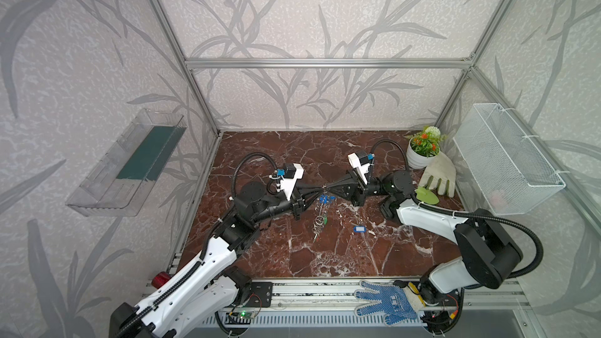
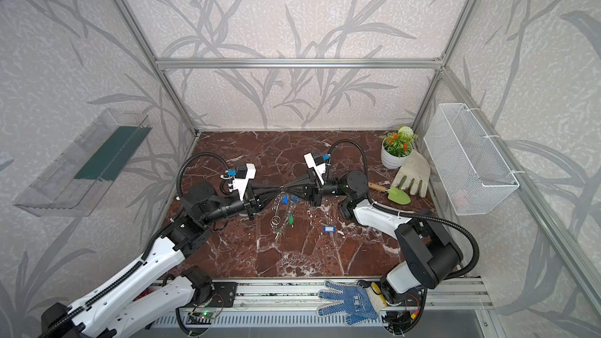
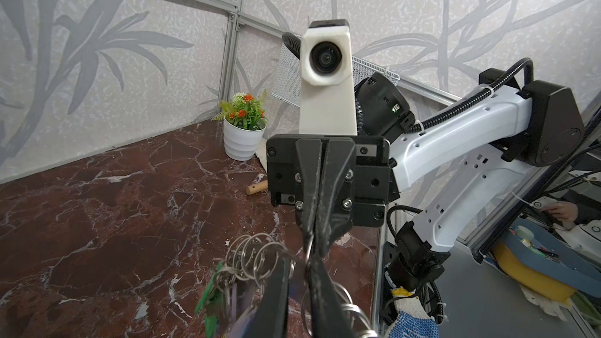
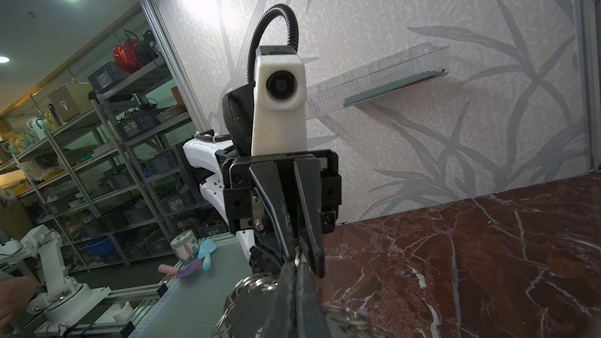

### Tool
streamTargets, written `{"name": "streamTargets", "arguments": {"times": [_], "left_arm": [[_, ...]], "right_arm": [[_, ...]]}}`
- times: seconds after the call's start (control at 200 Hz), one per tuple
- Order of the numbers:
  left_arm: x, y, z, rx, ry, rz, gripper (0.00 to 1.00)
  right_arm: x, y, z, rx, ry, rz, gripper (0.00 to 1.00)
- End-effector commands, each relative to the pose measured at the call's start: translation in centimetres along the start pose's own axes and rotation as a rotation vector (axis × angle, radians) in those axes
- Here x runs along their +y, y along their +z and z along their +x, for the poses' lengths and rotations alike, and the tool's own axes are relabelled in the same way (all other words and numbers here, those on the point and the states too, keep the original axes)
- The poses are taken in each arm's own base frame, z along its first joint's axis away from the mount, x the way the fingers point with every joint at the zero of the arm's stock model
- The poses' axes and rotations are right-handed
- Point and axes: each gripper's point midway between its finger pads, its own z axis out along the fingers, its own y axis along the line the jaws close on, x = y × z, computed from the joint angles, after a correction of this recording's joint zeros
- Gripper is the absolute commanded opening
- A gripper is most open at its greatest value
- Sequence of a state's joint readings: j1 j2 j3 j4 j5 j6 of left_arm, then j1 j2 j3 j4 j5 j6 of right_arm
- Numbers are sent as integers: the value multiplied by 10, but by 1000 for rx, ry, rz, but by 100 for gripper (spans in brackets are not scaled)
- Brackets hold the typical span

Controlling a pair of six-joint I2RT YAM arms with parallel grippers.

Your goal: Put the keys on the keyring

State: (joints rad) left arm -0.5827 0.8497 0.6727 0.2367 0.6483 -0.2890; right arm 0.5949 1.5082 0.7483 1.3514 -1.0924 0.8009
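Note:
My two grippers meet tip to tip above the middle of the table. The keyring [image 1: 320, 220] [image 2: 275, 221] hangs under that point, its wire rings [image 3: 257, 255] and dark disc [image 4: 250, 300] close to the fingers. Keys with blue tags [image 1: 325, 199] and a green tag [image 2: 291, 220] [image 3: 211, 297] dangle from it. The right gripper [image 1: 330, 186] [image 4: 294, 265] is shut on a small ring at the top of the keyring. The left gripper [image 1: 321, 187] [image 3: 300, 261] has a thin gap between its fingers and is not yet shut on that same ring. One blue-tagged key [image 1: 359, 229] [image 2: 328, 229] lies alone on the table.
A potted plant [image 1: 422, 149], a cream glove [image 1: 439, 173] and a green trowel [image 1: 427, 196] sit at the back right, under a white wire basket [image 1: 507, 157]. A clear shelf [image 1: 126, 164] hangs on the left wall. A blue-dotted glove [image 1: 387, 300] lies on the front rail.

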Motion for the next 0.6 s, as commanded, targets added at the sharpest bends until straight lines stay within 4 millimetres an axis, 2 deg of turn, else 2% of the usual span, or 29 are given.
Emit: {"name": "streamTargets", "arguments": {"times": [0.0, 0.34, 0.595], "left_arm": [[-9, 0, -19, -39, 28, 33, 12], [-10, 1, -16, -25, 25, 41, 7], [-11, 3, -13, -13, 16, 55, 15]], "right_arm": [[21, 2, -18, -33, -82, -39, 0], [21, 2, -18, -34, -82, -40, 0], [20, 3, -19, -36, -83, -40, 0]]}}
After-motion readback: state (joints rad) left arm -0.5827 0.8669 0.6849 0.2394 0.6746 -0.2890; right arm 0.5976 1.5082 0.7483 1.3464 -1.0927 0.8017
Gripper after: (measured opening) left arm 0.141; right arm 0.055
